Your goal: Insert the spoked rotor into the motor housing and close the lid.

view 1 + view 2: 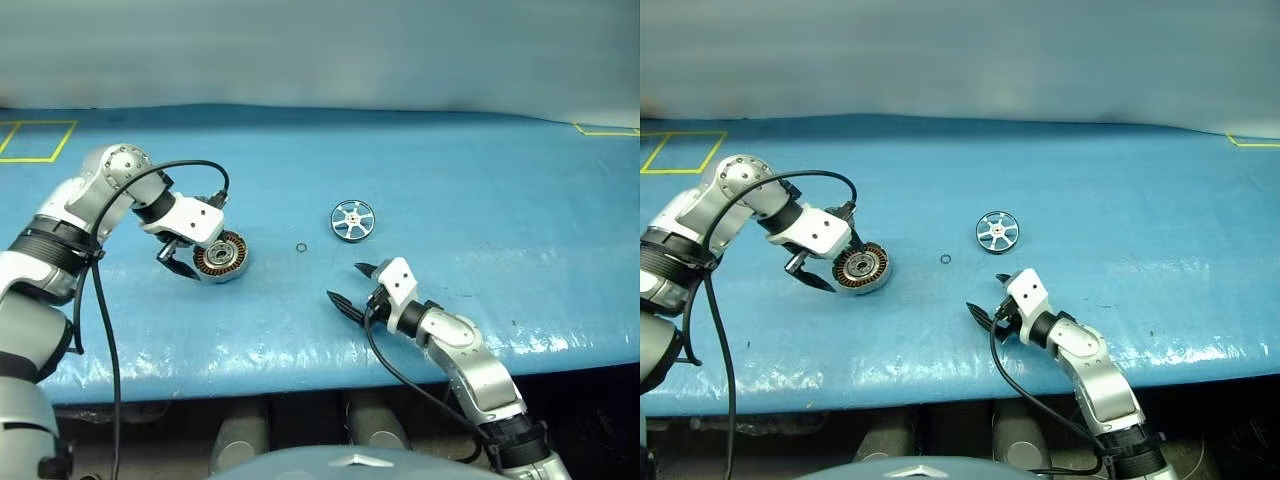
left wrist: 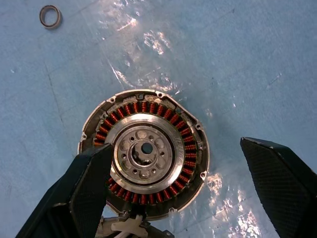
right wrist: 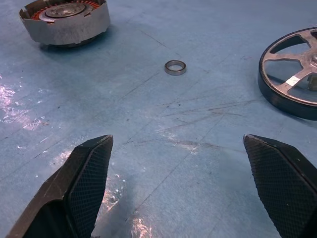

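The spoked rotor (image 1: 353, 220) lies flat on the blue table (image 1: 480, 200), right of centre in the head view, with the motor housing (image 1: 219, 257) at centre left and a tiny ring (image 1: 302, 248) between them. Both the left gripper (image 1: 178, 259), poised over the housing, and the right gripper (image 1: 352, 285), below the rotor, stand apart and empty. The rotor looks light, rigid and slick; pinching across its thin rim seems surest.

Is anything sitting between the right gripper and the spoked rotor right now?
Nothing visible does. The right gripper is open, with bare blue table between it and the spoked rotor. The small ring lies off that line, toward the motor housing, where the open left gripper hovers.
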Controlling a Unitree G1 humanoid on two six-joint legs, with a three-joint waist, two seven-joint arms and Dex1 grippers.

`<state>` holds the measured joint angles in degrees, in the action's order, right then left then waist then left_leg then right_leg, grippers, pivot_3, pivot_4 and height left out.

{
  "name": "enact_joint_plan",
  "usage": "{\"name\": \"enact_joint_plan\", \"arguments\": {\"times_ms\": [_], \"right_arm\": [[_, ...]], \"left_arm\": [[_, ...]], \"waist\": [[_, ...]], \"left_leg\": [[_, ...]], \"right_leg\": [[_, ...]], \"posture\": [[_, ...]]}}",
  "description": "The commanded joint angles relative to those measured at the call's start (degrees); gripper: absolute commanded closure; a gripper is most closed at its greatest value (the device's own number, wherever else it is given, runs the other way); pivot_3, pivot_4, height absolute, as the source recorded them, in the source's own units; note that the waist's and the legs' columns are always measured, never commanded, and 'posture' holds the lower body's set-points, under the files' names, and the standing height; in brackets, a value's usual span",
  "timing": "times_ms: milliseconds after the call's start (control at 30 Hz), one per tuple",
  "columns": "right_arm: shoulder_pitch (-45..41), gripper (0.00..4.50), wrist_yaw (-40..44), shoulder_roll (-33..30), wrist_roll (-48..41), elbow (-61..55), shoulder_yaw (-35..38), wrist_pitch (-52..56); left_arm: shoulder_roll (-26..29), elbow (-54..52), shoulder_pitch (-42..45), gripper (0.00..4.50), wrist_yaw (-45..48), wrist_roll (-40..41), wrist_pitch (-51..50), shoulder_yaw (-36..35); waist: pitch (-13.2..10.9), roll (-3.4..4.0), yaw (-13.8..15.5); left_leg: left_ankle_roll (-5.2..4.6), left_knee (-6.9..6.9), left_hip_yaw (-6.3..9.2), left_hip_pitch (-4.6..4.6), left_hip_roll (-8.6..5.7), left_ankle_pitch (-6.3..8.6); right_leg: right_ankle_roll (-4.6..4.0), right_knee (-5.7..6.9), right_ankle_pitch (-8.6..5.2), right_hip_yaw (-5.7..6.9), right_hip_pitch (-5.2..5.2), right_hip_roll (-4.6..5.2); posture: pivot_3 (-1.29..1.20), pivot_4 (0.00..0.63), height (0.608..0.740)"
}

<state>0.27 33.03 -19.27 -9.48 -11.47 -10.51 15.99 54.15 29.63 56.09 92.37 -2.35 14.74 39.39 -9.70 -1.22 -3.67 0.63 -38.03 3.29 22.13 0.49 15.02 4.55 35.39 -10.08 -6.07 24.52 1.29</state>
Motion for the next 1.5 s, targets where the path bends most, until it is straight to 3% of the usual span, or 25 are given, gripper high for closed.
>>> {"name": "enact_joint_plan", "arguments": {"times_ms": [33,500,800,1500], "right_arm": [[0.09,0.06,-0.40,-0.34,-0.25,-2.59,1.31,-1.02],[-0.31,0.06,0.60,-1.34,-0.53,-3.71,0.40,0.80],[-0.24,0.06,1.68,-2.00,-0.94,-3.15,0.79,1.78],[-0.48,0.06,1.72,-2.17,-1.17,-3.63,1.37,1.68]], "left_arm": [[1.39,0.26,-0.99,0.00,0.13,-0.49,1.08,0.47],[-0.94,0.80,-6.57,0.00,-0.27,-3.74,0.78,-5.49],[-2.21,-2.64,-5.85,0.00,0.08,0.17,-6.13,-12.45],[-4.13,2.70,-7.96,0.00,-0.24,-8.45,-1.05,-11.89]], "waist": [[0.00,0.00,-0.01],[0.01,-0.03,0.02],[0.00,-0.04,0.02],[0.01,-0.05,0.00]], "left_leg": [[0.00,-0.02,0.00,-0.01,0.00,0.00],[-0.02,-0.15,0.08,-0.20,0.00,-0.01],[-0.02,-0.15,0.09,-0.18,0.00,-0.01],[-0.02,-0.16,0.08,-0.19,0.00,-0.01]], "right_leg": [[-0.01,0.05,-0.01,0.00,0.00,0.00],[-0.17,0.58,-0.23,-0.02,-0.01,-0.09],[-0.17,0.57,-0.23,-0.02,-0.01,-0.09],[-0.17,0.58,-0.22,-0.02,-0.02,-0.09]], "posture": [[0.00,0.150,0.740],[0.00,0.150,0.740],[0.00,0.150,0.740],[0.00,0.150,0.740]]}}
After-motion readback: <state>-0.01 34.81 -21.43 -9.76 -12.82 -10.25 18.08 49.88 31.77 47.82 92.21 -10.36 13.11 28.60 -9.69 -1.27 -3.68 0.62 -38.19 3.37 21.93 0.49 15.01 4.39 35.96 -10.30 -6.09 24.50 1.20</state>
